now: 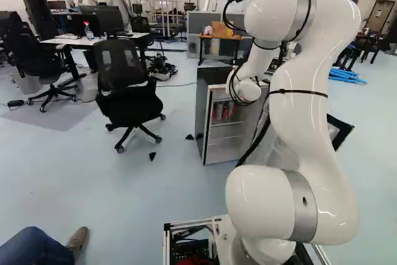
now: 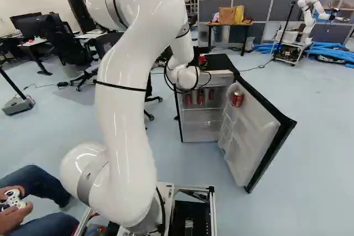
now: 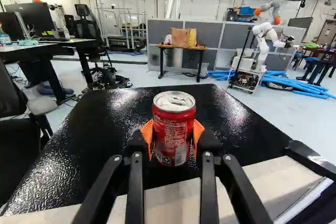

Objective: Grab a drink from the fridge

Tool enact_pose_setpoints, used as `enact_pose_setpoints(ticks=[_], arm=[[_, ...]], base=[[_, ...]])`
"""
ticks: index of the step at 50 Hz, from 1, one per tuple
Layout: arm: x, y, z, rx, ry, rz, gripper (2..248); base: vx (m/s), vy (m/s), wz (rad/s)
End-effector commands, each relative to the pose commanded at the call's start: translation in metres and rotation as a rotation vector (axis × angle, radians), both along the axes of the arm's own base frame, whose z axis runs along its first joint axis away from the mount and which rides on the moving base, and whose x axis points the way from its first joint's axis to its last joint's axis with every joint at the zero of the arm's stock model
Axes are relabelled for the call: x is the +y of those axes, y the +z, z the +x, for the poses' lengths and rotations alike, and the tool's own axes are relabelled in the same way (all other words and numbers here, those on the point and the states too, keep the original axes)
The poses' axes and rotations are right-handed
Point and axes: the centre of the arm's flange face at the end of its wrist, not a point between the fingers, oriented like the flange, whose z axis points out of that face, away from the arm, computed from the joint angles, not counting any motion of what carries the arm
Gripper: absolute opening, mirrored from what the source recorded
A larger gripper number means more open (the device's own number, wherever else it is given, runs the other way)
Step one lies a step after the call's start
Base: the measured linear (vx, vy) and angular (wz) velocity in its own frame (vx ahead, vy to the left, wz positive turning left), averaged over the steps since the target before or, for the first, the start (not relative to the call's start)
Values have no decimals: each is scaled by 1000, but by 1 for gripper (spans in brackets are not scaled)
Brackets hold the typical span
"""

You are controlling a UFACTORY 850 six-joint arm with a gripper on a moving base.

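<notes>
In the right base view my gripper (image 2: 201, 63) is at the fridge's top, partly hidden by the wrist. The wrist view shows the gripper (image 3: 173, 139) shut on a red drink can (image 3: 174, 124), an orange pad against each side. The can is upright over the black fridge top (image 3: 110, 124); whether it touches that surface I cannot tell. The fridge (image 2: 202, 124) stands with its door (image 2: 251, 131) swung wide. Several cans (image 2: 201, 97) are on its upper shelf, and another red can (image 2: 237, 99) sits in the door's rack.
An office chair (image 1: 127, 100) stands beside the fridge, left of it in the left base view. The open door's edge juts towards the base. Farther back are a wooden table (image 3: 181, 49), grey partitions (image 3: 218, 35) and another robot (image 3: 266, 38) beside blue tubing.
</notes>
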Motion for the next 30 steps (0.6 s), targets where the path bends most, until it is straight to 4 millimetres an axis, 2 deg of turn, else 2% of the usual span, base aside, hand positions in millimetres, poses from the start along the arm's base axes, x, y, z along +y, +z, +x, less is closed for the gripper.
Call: enact_pose_setpoints(ticks=[3,4,8,9,13,14,19,20,24,25,30], arm=[[0,0,0,0,0,0,97],[0,0,0,0,0,0,127],[0,0,0,0,0,0,127],[0,0,0,0,0,0,163],[0,0,0,0,0,0,163],[0,0,0,0,0,0,199],[0,0,0,0,0,0,199],[0,0,0,0,0,0,237],[0,0,0,0,0,0,237],[0,0,0,0,0,0,247],[0,0,-2,2,0,1,247]], base=[[0,0,0],[0,0,0],[0,0,0],[0,0,0],[0,0,0],[0,0,0],[0,0,0],[0,0,0],[0,0,0],[0,0,0],[0,0,0]])
